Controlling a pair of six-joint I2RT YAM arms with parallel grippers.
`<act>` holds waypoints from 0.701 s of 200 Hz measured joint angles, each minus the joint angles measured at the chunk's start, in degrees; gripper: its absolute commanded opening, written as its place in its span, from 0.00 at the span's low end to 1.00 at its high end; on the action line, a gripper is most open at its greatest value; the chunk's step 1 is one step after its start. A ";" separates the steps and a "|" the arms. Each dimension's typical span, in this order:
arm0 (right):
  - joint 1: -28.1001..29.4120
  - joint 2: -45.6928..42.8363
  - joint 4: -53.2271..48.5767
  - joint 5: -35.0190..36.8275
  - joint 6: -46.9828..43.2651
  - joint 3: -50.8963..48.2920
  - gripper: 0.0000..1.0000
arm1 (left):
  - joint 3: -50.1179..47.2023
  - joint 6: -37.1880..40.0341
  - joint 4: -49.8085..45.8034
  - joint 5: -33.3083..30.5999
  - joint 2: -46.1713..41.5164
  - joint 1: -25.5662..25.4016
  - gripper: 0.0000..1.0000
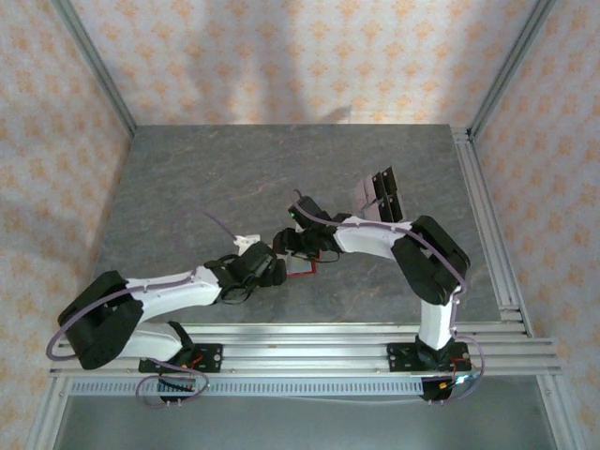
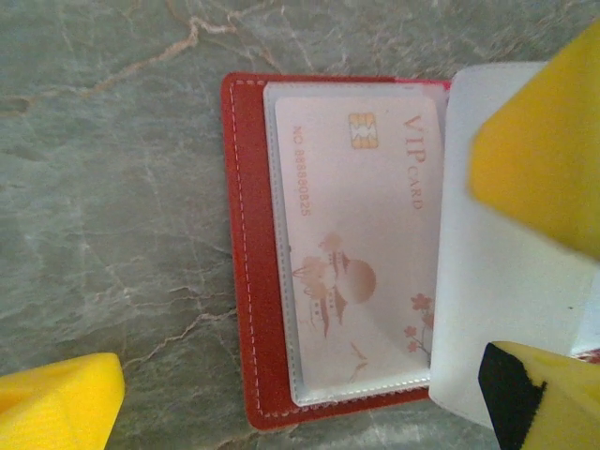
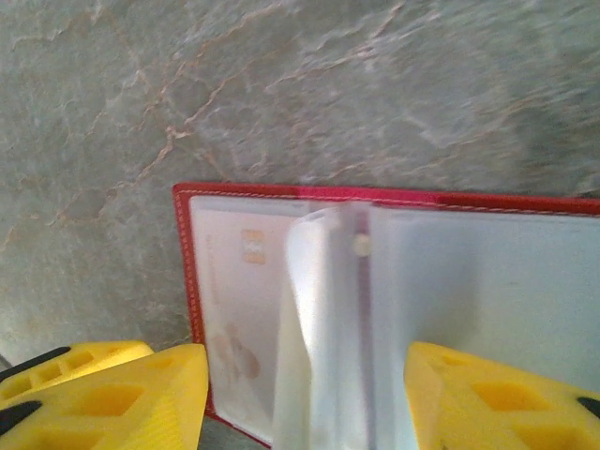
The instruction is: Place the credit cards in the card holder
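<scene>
Grey table (image 1: 234, 169); card holder (image 2: 246, 281) open, VIP card (image 2: 366, 244) sleeved (top view: spare cards (image 1: 380, 190)).

open card holder (image 3: 487, 281), credit card (image 3: 234, 281) inside

The 2 grippers crowd the open card holder (image 2: 246, 281), left gripper (image 1: 277, 258) and right gripper (image 3: 305, 384) almost tip to tip, leaving little room above it. A clear sleeve leaf (image 3: 314, 309) stands up along its fold (a card (image 2: 366, 244) fills the pocket beside it) and bars the way there. The table (image 1: 187, 178) lies bare across its far and left stretches, save the credit cards (image 1: 379, 192) just beyond the right forearm (image 1: 370, 234).
</scene>
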 measured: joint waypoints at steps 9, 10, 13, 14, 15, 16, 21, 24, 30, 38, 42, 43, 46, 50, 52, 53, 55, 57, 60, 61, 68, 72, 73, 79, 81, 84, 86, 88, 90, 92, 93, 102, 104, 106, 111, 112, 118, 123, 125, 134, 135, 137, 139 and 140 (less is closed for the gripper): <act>0.39 0.17 0.00 -0.22 0.04 0.55 0.57 | 0.00 0.02 -0.94 -0.04 -2.21 0.00 0.99; 0.42 0.17 0.00 -0.24 0.04 0.59 0.57 | 0.00 0.02 -1.01 -0.04 -2.40 0.00 0.99; 0.55 0.20 0.00 -0.33 0.07 0.74 0.57 | 0.00 0.02 -1.44 -0.15 -3.37 0.00 0.99; 0.61 0.20 0.00 -0.35 0.07 0.83 0.57 | 0.00 0.04 -1.49 -0.17 -3.63 0.00 0.99; 0.63 0.20 0.00 -0.35 0.09 0.87 0.57 | 0.00 0.02 -1.62 -0.22 -4.07 0.00 0.99; 0.66 0.20 -0.02 -0.33 0.09 0.92 0.57 | 0.00 0.00 -1.70 -0.22 -4.26 0.00 0.99; 0.81 0.20 0.00 -0.37 0.22 1.27 0.57 | 0.00 0.00 -2.29 -0.37 -5.77 0.00 0.99; 0.94 0.20 0.02 -0.37 0.28 1.51 0.57 | -0.02 0.00 -2.58 -0.46 -6.67 0.00 0.99; 1.07 0.20 0.02 -0.39 0.44 1.97 0.57 | -0.02 0.00 -3.32 -0.72 -8.74 0.00 0.99; 1.31 0.22 0.04 -0.39 0.48 2.58 0.57 | -0.04 -0.11 -4.48 -1.36 -11.52 0.00 0.99; 1.40 0.26 0.02 -0.44 0.52 2.99 0.57 | -0.07 -0.13 -5.16 -1.70 -13.09 0.00 0.99; 1.40 0.26 0.02 -0.44 0.55 3.06 0.57 | -0.07 -0.13 -5.27 -1.73 -13.31 0.00 0.99; 1.49 0.31 0.04 -0.48 0.68 3.41 0.57 | -0.09 -0.15 -5.75 -1.95 -14.27 0.00 1.00; 1.57 0.46 0.04 -0.55 0.70 3.82 0.57 | -0.13 -0.20 -6.32 -2.25 -15.52 0.00 0.99; 1.64 0.55 0.04 -0.52 0.74 4.07 0.57 | -0.15 -0.24 -6.73 -2.49 -16.22 0.00 0.99; 1.66 0.59 0.07 -0.52 0.76 4.15 0.57 | -0.15 -0.31 -6.88 -2.58 -16.52 0.00 1.00; 1.70 0.74 0.07 -0.55 0.87 4.42 0.57 | -0.17 -0.39 -7.30 -2.84 -17.29 0.00 0.99; 1.75 0.83 0.07 -0.55 0.90 4.59 0.57 | -0.20 -0.44 -7.54 -2.95 -17.70 0.00 0.99; 1.84 1.03 0.11 -0.57 0.90 4.96 0.57 | -0.24 -0.61 -8.13 -3.26 -18.71 0.00 1.00; 1.90 1.16 0.11 -0.57 0.94 5.16 0.57 | -0.24 -0.68 -8.41 -3.41 -19.19 0.00 1.00; 2.14 1.79 0.13 -0.57 1.07 5.97 0.57 | -0.39 -1.18 -9.70 -4.22 -21.29 0.00 1.00; 2.32 2.16 0.15 -0.55 1.09 6.43 0.57 | -0.46 -1.46 -10.49 -4.68 -22.36 0.00 1.00; 2.34 2.25 0.15 -0.57 1.11 6.51 0.57 | -0.46 -1.55 -10.64 -4.76 -22.60 0.00 1.00; 2.64 2.95 0.13 -0.55 1.27 7.19 0.57 | -0.55 -1.95 -11.93 -5.49 -24.24 0.00 1.00; 2.71 3.10 0.13 -0.55 1.29 7.34 0.57 | -0.55 -2.10 -12.22 -5.68 -24.61 0.00 1.00; 2.89 3.52 0.11 -0.57 1.31 7.74 0.57 | -0.55 -2.21 -12.87 -6.05 -25.22 0.00 1.00; 2.97 3.78 0.11 -0.57 1.33 7.93 0.57 | -0.55 -2.45 -13.33 -6.32 -25.73 0.00 1.00; 3.04 3.96 0.11 -0.55 1.33 8.11 0.57 | -0.55 -2.71 -13.70 -6.54 -26.18 0.00 1.00; 3.17 4.22 0.09 -0.55 1.36 8.33 0.57 | -0.55 -2.78 -13.97 -6.71 -26.45 0.00 1.00; 3.28 4.52 0.09 -0.55 1.40 8.57 0.57 | -0.55 -2.95 -14.40 -6.97 -26.84 0.00 1.00; 3.30 4.63 0.09 -0.55 1.44 8.66 0.57 | -0.55 -3.04 -14.56 -7.06 -26.97 0.00 1.00; 3.67 6.03 0.07 -0.55 1.53 9.66 0.57 | -0.55 -3.69 -16.13 -8.09 -28.37 0.00 1.00; 3.74 6.36 0.07 -0.55 1.55 9.86 0.57 | -0.55 -3.76 -16.37 -8.22 -28.52 0.00 1.00; 3.82 6.69 0.09 -0.57 1.55 10.03 0.57 | -0.55 -3.98 -16.72 -8.44 -28.76 0.00 1.00; 3.93 7.32 0.07 -0.57 1.64 10.34 0.57 | -0.55 -4.31 -17.38 -8.94 -29.20 0.00 1.00; 3.98 7.52 0.07 -0.57 1.70 10.40 0.57 | -0.55 -4.44 -17.57 -9.05 -29.33 0.00 1.00; 4.09 8.33 -0.04 -0.57 1.79 10.78 0.57 | -0.55 -4.70 -18.25 -9.49 -29.75 0.00 1.00; 4.15 8.92 -0.11 -0.61 1.95 11.04 0.57 | -0.57 -4.96 -18.73 -9.79 -29.99 0.02 1.00; 4.17 9.22 -0.11 -0.66 1.95 11.15 0.57 | -0.55 -5.07 -19.02 -9.94 -30.08 0.00 1.00; 4.15 10.32 -0.11 -1.27 2.36 11.91 0.57 | -0.57 -5.46 -19.74 -10.54 -30.18 0.00 1.00; 4.15 10.36 -0.09 -1.33 2.40 11.98 0.57 | -0.55 -5.57 -19.82 -10.58 -30.18 0.00 1.00; 4.13 10.47 -0.11 -1.49 2.47 12.22 0.57 | -0.57 -5.60 -19.96 -10.62 -30.18 0.00 1.00; 4.09 10.56 -0.11 -1.66 2.49 12.44 0.57 | -0.57 -5.64 -20.13 -10.69 -30.16 0.00 1.00; 4.09 10.58 -0.09 -1.70 2.56 12.52 0.57 | -0.57 -5.68 -20.17 -10.73 -30.14 0.00 1.00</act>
